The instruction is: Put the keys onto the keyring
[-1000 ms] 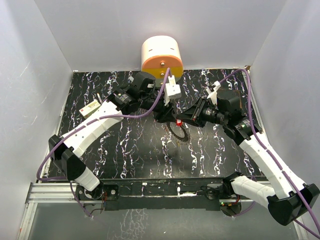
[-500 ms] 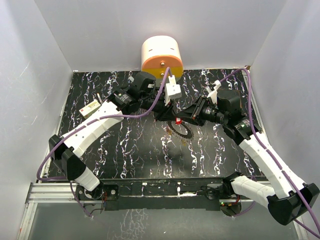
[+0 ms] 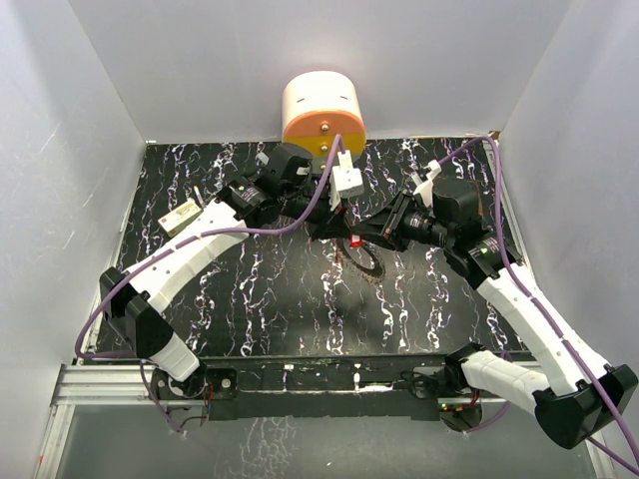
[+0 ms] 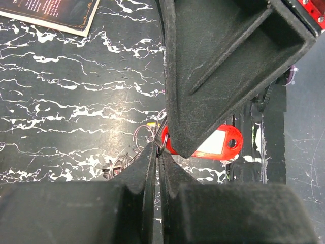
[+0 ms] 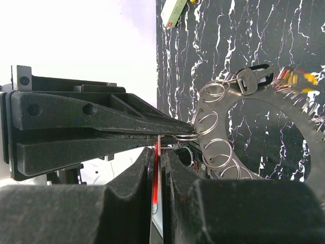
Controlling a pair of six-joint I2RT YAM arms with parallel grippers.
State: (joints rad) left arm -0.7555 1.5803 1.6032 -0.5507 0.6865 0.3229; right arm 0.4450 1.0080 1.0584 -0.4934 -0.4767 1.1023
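The keyring (image 3: 365, 263) is a flat grey toothed ring with several wire split rings on its rim, at mid table; it also shows in the right wrist view (image 5: 238, 109). My left gripper (image 3: 337, 238) (image 4: 159, 147) is shut on one split ring (image 5: 192, 135) at the keyring's edge. My right gripper (image 3: 361, 240) (image 5: 158, 150) is shut on a red key tag with a white label (image 4: 219, 144), held edge-on against that split ring. A silver key with a black head (image 5: 252, 76) and a yellow-and-red key (image 5: 297, 79) hang on the keyring's far rim.
The cream-and-orange round drawer unit (image 3: 322, 112) stands at the back wall. A small cream box (image 3: 181, 218) lies at the left on the black marbled table. White walls close in both sides. A printed card (image 4: 51, 12) lies near the left gripper.
Both grippers and the red key have hardly moved and stay pressed together. The keyring has moved a little.
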